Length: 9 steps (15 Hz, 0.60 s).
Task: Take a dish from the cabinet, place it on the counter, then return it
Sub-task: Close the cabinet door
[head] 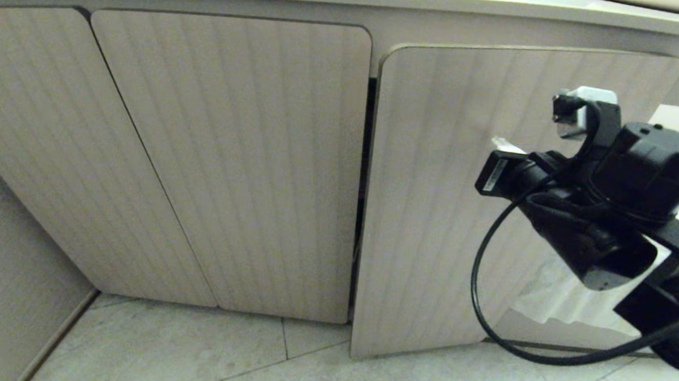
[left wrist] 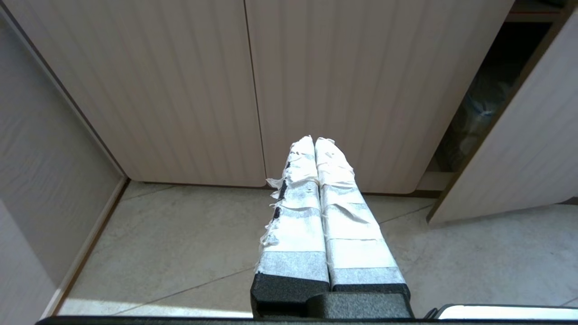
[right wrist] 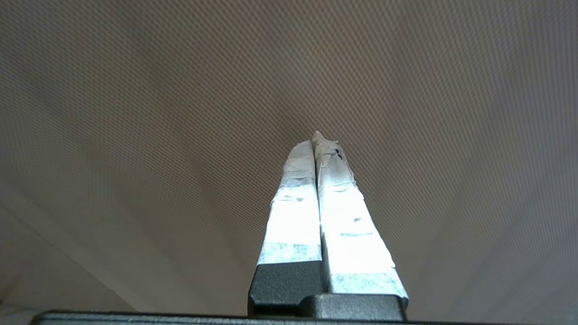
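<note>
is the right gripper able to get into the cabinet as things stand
Probably not yet. The right gripper is shut, its tips close against the outer face of the right door, which stands only slightly ajar on the cabinet. The gap looks too narrow to enter.

My right arm reaches in from the right side of the head view, its black wrist housing bulky in the foreground and a black cable looping down beneath it. My right gripper points forward and away from me, its two tape-wrapped fingers pressed flat together along their whole length, nothing between them (the white wrapping is frayed at the tips). My left gripper hangs low, out of the head view, aimed forward and nearly level. Its own taped fingers also lie side by side with no gap, holding nothing, loose threads of tape sticking out along one edge.
</note>
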Available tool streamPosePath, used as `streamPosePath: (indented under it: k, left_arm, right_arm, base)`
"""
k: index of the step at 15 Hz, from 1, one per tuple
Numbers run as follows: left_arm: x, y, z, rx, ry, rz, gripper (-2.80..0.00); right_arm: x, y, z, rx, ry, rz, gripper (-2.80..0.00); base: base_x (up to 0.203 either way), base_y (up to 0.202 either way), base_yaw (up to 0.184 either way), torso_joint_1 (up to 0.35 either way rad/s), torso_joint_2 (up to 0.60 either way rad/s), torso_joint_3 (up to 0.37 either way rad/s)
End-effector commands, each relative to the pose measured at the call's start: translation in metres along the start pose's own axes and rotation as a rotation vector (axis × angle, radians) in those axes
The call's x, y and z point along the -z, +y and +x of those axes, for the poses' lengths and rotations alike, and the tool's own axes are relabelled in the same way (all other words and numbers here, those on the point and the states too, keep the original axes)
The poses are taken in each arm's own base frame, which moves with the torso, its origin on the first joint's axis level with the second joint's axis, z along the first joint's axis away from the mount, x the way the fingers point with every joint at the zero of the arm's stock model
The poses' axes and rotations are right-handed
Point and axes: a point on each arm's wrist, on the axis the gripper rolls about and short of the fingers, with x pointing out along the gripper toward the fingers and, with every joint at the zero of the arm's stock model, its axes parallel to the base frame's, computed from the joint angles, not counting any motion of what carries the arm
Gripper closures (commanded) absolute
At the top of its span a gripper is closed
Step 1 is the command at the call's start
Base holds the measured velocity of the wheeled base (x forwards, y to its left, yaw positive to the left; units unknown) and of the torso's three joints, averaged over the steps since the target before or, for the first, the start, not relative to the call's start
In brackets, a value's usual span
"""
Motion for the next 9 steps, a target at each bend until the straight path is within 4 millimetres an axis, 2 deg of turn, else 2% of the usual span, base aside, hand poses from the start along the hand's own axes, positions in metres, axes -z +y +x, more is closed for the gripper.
streamPosePath:
  k: [1, 9]
  left_arm:
    - [0.0, 0.0, 0.0, -0.001, 0.0, 0.0, 0.0]
    - [0.0, 0.0, 0.0, 0.0, 0.0, 0.0, 0.0]
  right_arm:
    - [0.007, 0.003, 0.01, 0.006, 0.001, -0.003, 0.0]
    - [0.013, 0.006, 0.044, 0.037, -0.025, -0.009, 0.0]
  base:
    - [0.0, 0.0, 0.0, 0.0, 0.0, 0.0]
    - [0.0, 0.0, 0.0, 0.0, 0.0, 0.0]
